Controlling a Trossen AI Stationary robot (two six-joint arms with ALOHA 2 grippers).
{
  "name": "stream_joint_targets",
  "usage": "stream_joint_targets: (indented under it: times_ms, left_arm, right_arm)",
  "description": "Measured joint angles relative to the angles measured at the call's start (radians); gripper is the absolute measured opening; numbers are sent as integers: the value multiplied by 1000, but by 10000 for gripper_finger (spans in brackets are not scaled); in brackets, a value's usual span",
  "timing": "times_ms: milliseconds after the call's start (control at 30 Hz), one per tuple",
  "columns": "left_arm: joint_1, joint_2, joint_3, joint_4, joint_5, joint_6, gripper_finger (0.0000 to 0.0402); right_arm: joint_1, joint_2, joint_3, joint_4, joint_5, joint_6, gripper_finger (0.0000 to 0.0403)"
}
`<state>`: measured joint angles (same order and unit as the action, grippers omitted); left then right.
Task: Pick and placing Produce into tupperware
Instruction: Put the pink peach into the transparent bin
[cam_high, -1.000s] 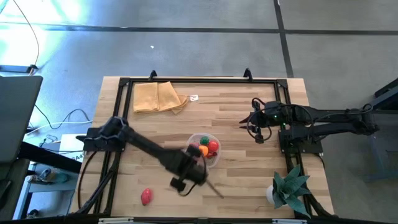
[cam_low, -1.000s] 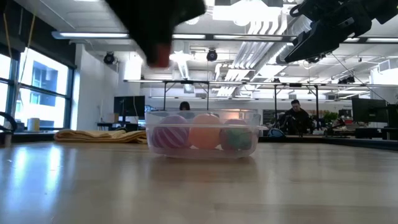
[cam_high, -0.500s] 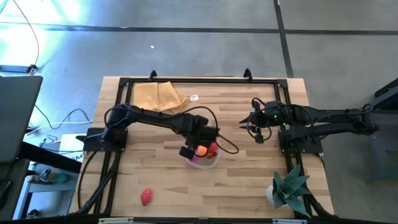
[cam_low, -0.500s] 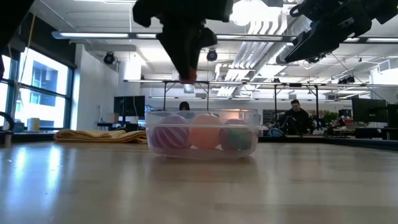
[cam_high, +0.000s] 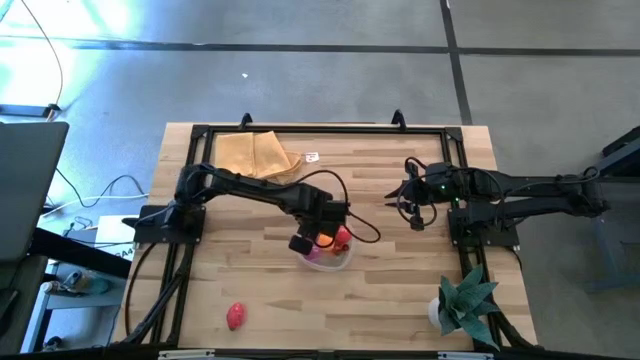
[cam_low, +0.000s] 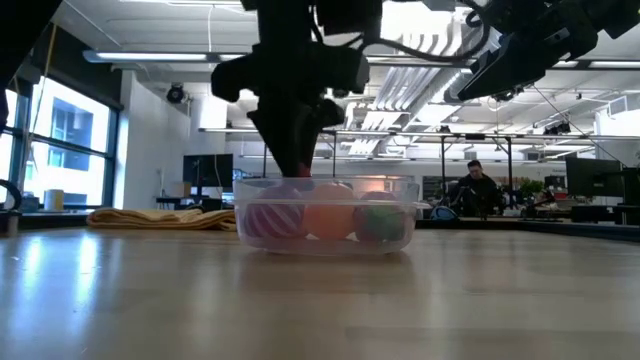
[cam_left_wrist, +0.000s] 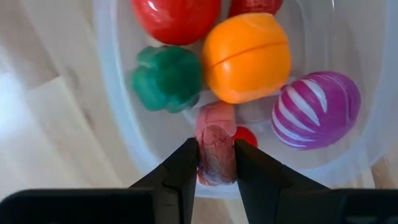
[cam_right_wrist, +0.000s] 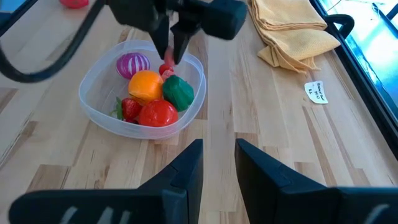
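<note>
Clear plastic with a cloudy rim forms the tupperware (cam_right_wrist: 142, 87), a shallow round tub near the middle of the table (cam_high: 400, 290), and the left gripper (cam_left_wrist: 216, 163) reaches down into it with its 2 dark fingers pinched on a pink toy piece (cam_left_wrist: 215, 144), lumpy and wrinkled on its surface. Beneath it lie smooth, glossy produce: an orange ball with a seam (cam_left_wrist: 247, 57), a lobed green pepper (cam_left_wrist: 166, 77), a magenta ball with white stripes (cam_left_wrist: 317, 111), a red tomato (cam_left_wrist: 176, 17) cut off by the left wrist view's edge, and a small red piece (cam_left_wrist: 246, 135) mostly hidden behind the fingers (its kind is hard to make out). 1 red toy fruit (cam_high: 236, 316) lies apart on the pale planks near the table's front edge. The right gripper (cam_right_wrist: 219, 163) hangs above the table's right side, well away from the tub, its fingers standing a narrow gap apart with nothing between them. A folded tan cloth (cam_high: 255, 156) lies at the far edge, a small white tag (cam_right_wrist: 318, 92) just beside it, and a spiky green plant (cam_high: 464, 302) stands at the front right corner. Beyond the table the low view shows an office with ceiling lights, desks and a seated person (cam_low: 478, 186).
</note>
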<state>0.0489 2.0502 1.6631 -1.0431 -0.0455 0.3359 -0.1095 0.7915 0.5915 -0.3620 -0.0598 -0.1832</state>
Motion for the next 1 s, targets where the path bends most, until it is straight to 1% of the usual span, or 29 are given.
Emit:
stream_joint_targets:
  times_ms: [200,1000]
  left_arm:
    - [12,0,-37,39,30,10,92]
    - [11,0,-40,56,8,19,92]
  right_arm:
    - [0,0,0,0,0,0,83]
    - [0,0,0,0,0,0,83]
